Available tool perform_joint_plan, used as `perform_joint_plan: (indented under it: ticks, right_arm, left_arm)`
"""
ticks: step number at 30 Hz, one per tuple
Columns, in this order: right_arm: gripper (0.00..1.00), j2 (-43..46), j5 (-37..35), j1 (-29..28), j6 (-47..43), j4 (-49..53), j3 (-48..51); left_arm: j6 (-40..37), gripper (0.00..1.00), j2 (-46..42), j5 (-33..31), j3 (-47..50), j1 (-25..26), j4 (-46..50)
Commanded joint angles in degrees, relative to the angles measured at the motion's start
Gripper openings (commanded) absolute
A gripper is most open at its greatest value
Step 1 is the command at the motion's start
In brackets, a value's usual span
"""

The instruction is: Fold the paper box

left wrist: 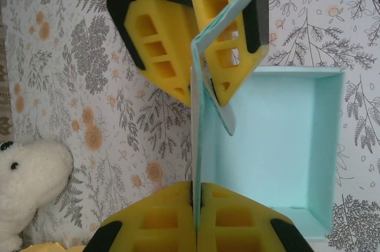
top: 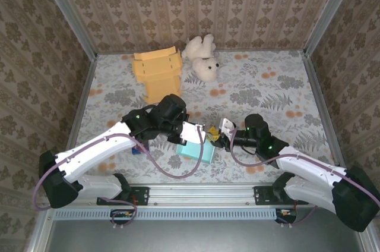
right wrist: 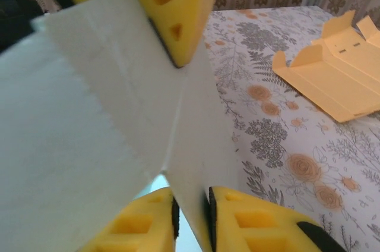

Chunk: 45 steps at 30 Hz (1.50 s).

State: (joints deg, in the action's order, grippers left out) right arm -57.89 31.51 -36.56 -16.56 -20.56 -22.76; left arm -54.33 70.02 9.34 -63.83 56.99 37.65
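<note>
Teal paper forms the box (left wrist: 279,145), an open shallow tray on the worktop (left wrist: 119,115), directly beneath and between the two hands. The left hand (left wrist: 196,198) is pinched tight on the tray's upright wall (left wrist: 194,145), with the card edge-on between its pads and no gap showing. The right hand (right wrist: 191,207) faces it from the far end of that same wall. It is still closing on paper, around a flap (right wrist: 202,133) that leans over the hollow of the tray.

The wall's long axis therefore runs straight from one hand to the other. The tray's floor lies to one side of that line and bare worktop to the other. The coming move likely turns on this: the flap has to swing inward and down toward the floor. The right hand, being the one on the flap, looks better placed to drive it while the left steadies the wall.

The card looks thin and crisply creased, paler inside, and it would probably buckle if the hands pulled apart. Well beyond both hands lie a flat orange blank (top: 157,71) and a bear (top: 202,56).
</note>
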Motion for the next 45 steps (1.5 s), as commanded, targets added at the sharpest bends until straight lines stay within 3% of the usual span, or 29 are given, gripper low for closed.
perform_joint_plan:
  ticks: [1, 9, 13, 17, 21, 22, 23, 25, 27, 29, 30, 33, 35, 41, 45]
  right_arm:
    - [0.17, 0.75, 0.93, -0.36, -1.4, -2.59, -0.27]
    - [0.02, 0.76, 0.8, -0.96, -2.77, -1.53, -0.35]
    - [0.01, 0.67, -1.11, -0.97, -3.17, -1.75, -0.1]
    - [0.01, 0.84, -3.28, -0.97, -3.48, -1.87, 0.16]
    - [0.01, 1.02, -6.3, -0.97, -3.67, -2.54, 0.8]
    - [0.02, 1.02, -7.01, -0.97, -3.68, -2.81, 0.92]
    - [0.02, 1.02, -7.44, -0.97, -3.8, -2.99, 0.97]
    - [0.02, 1.18, -7.82, -0.97, -3.84, -3.31, 1.1]
    - [0.02, 1.35, -7.88, -1.05, -3.92, -3.35, 1.14]
    - [0.02, 1.54, -7.96, -1.13, -4.09, -3.43, 1.31]
    - [0.03, 1.55, -8.03, -1.17, -4.16, -3.51, 1.42]
    - [0.03, 1.46, -7.91, -1.5, -4.97, -4.35, 1.88]
    - [0.03, 1.37, -7.67, -1.68, -5.16, -5.12, 2.27]
    - [0.04, 0.46, -7.87, -1.76, -5.52, -5.17, 2.15]
    - [0.05, -0.43, -7.51, -1.82, -5.68, -5.27, 1.93]
  left_arm:
    - [-1.53, 0.0, -0.31, 1.79, -0.72, 1.19, 0.41]
    - [-1.16, 0.0, -0.67, 0.19, -0.37, 1.19, -1.14]
    - [0.23, 0.0, -0.91, -2.48, -0.16, 1.11, -3.39]
    - [6.39, 0.21, -2.89, -1.36, -1.14, -2.93, -5.93]
    - [19.67, 0.35, -7.68, 5.47, -2.97, -11.87, -11.53]
    - [26.09, 0.45, -8.87, 5.43, -3.05, -13.4, -14.4]
    - [32.49, 0.59, -9.44, 3.13, -3.49, -14.33, -16.72]
    - [42.59, 0.77, -8.49, -4.47, -7.12, -14.89, -17.11]
    - [52.6, 0.83, -5.34, -12.78, -12.81, -16.18, -12.27]
    - [64.82, 0.84, -1.3, -21.04, -18.07, -18.42, -4.36]
    - [70.16, 0.85, 0.21, -22.03, -19.27, -19.91, -0.16]
    - [82.45, 0.88, 3.11, -14.28, -16.72, -24.41, 3.84]
    - [90.55, 0.88, 3.46, -13.15, -12.35, -24.98, 2.68]
    - [103.9, 0.9, 4.35, -10.86, -4.96, -23.92, 0.2]
    - [107.73, 0.88, 7.06, -9.61, -3.47, -23.05, 1.41]
